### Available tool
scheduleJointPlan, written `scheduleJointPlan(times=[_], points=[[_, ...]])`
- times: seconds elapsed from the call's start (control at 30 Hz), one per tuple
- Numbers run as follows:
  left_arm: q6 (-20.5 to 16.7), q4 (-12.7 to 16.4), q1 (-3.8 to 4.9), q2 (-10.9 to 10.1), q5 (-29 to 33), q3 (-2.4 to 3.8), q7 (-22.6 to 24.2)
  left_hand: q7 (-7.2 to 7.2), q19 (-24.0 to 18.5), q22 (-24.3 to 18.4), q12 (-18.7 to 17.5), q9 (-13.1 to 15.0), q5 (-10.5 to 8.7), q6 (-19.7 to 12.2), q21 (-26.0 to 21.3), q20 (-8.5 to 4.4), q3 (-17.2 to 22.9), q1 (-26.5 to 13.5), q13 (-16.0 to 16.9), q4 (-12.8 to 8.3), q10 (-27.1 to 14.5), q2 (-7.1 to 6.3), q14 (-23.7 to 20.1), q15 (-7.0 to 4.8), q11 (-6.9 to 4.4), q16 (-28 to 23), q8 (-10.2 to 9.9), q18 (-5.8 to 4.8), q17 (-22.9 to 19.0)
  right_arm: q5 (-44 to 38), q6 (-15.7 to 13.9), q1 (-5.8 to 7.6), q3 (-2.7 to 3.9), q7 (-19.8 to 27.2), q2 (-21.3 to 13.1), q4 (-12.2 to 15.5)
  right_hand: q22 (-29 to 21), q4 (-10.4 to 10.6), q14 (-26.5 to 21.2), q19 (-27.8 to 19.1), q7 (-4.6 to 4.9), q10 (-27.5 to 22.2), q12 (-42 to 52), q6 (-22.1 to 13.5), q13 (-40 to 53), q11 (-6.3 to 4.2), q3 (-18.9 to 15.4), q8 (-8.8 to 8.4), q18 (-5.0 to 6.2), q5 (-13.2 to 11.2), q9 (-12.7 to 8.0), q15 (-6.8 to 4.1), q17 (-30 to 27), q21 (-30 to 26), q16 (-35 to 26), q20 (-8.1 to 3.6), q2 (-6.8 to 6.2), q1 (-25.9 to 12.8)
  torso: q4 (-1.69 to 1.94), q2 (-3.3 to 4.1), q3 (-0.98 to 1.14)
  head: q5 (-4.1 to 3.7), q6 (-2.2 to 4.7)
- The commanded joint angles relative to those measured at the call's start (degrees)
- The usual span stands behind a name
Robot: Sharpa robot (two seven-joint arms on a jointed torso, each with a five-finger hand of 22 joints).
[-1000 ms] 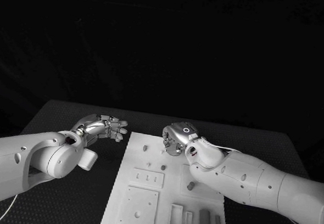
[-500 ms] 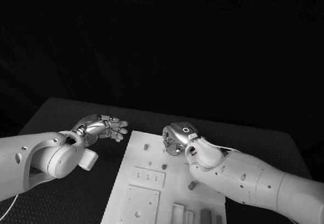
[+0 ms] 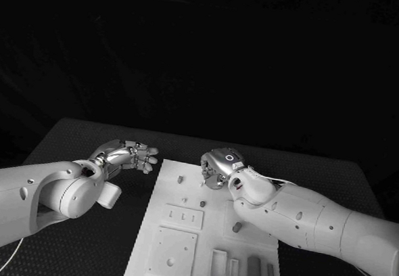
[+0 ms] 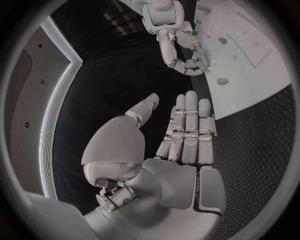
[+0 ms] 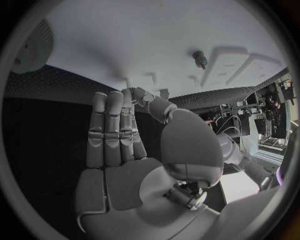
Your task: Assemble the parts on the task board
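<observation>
Board (image 3: 208,248) lies white and long in the lower middle of the head view, on the dark counter (image 3: 82,137); grey parts sit on it, one small part (image 3: 235,227) near centre, two slim bars (image 3: 253,272) at the lower right, recessed plates at lower left. Left hand (image 3: 134,156) hangs just off the board's upper left corner, over bare counter; in the left wrist view its fingers (image 4: 187,131) lie straight and side by side, thumb apart, holding nothing. Likely parked there to keep the board free for the other arm. Right hand (image 3: 217,169) hovers over the board's upper end, palm turned down; the right wrist view shows its thumb and index finger pinched together on a small light part, with a small peg (image 5: 200,59) on the board beyond them. Judged: holding a first part, nothing yet assembled.
</observation>
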Motion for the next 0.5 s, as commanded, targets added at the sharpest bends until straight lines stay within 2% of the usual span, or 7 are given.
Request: scheduleJointPlan(times=[0.03, 0.33, 0.5], points=[[0.91, 0.04, 0.05, 0.13, 0.21, 0.06, 0.33, -0.02, -0.38, 1.05, -0.3, -0.08, -0.03, 0.31, 0.36, -0.1, 0.02, -0.61, 0.01, -0.48, 0.11, 0.12, -0.49, -0.02, 0.29, -0.38, -0.25, 1.03, 0.06, -0.72, 1.96, -0.16, -0.1, -0.28, -0.19, -0.13, 1.3, 0.09, 0.05, 0.18, -0.55, 0.3, -0.38, 1.06, -0.02, -0.04, 0.39, 0.16, 0.88, -0.03, 1.38, -0.37, 0.07, 0.41, 0.26, -0.1, -0.13, 0.26, -0.07, 0.02, 0.0, -0.03, -0.14], [0.93, -0.27, 0.05, 0.09, 0.21, 0.06, 0.31, -0.02, -0.4, 1.04, -0.34, -0.08, -0.04, 0.3, 0.38, -0.1, 0.03, -0.65, 0.01, -0.49, 0.1, 0.11, -0.5, -0.02, 0.3, -0.39, -0.27, 1.03, 0.08, -1.33, 3.31, -0.16, -0.1, -0.78, -0.64, 0.97, 1.3, 0.13, 0.08, 0.19, -0.56, 0.36, -0.38, 1.08, 0.05, -0.06, 0.44, 0.16, 0.88, -0.02, 1.43, -0.38, 0.09, 0.51, 0.31, -0.11, -0.13, 0.24, -0.13, 0.07, 0.1, 0.0, -0.27], [0.94, -0.48, 0.05, 0.13, 0.21, 0.06, 0.31, -0.02, -0.41, 1.04, -0.36, -0.09, -0.05, 0.31, 0.39, -0.1, 0.05, -0.65, 0.01, -0.51, 0.1, 0.11, -0.5, -0.01, 0.3, -0.4, -0.28, 1.03, 0.09, -1.83, 3.32, -0.16, -0.1, -1.06, -0.97, 1.29, 1.3, 0.12, 0.1, 0.19, -0.57, 0.39, -0.37, 1.1, 0.1, -0.07, 0.47, 0.16, 0.88, -0.02, 1.46, -0.39, 0.1, 0.57, 0.34, -0.12, -0.15, 0.25, -0.04, 0.03, 0.07, 0.08, -0.29]])
